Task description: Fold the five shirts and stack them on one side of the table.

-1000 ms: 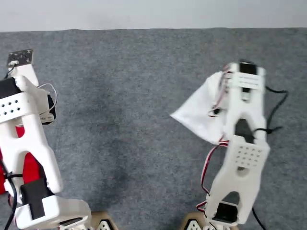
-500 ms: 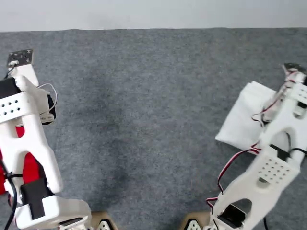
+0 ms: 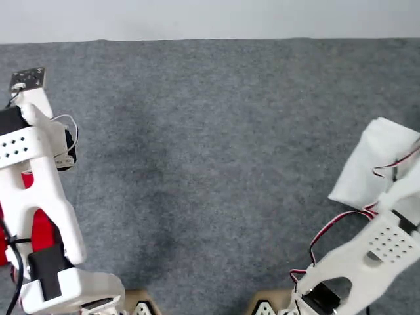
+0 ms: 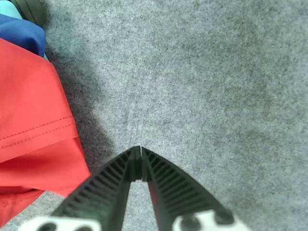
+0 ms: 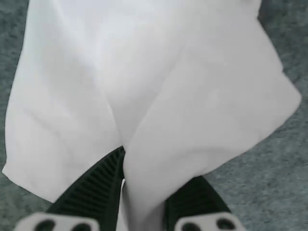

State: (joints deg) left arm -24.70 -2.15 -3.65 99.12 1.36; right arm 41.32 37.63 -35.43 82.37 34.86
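Observation:
A folded white shirt (image 3: 377,164) lies at the right edge of the grey table, under the right arm (image 3: 377,252). Up close, the white shirt (image 5: 144,91) has a fold of its cloth pinched between my right gripper's (image 5: 142,187) black fingers. My left gripper (image 4: 141,161) is shut with nothing in it, well above the grey mat. Beside it lies a red shirt (image 4: 33,125) with a blue shirt (image 4: 19,36) behind it. The left arm (image 3: 36,190) stands at the table's left side over the red shirt (image 3: 39,230).
The grey mat (image 3: 210,164) covers the table between the two arms. A pale wall (image 3: 210,18) runs along the far edge. The arm bases (image 3: 141,303) sit at the near edge.
The right arm has swung to the right with the white shirt, from the centre right to the table's right edge. The left arm has not moved.

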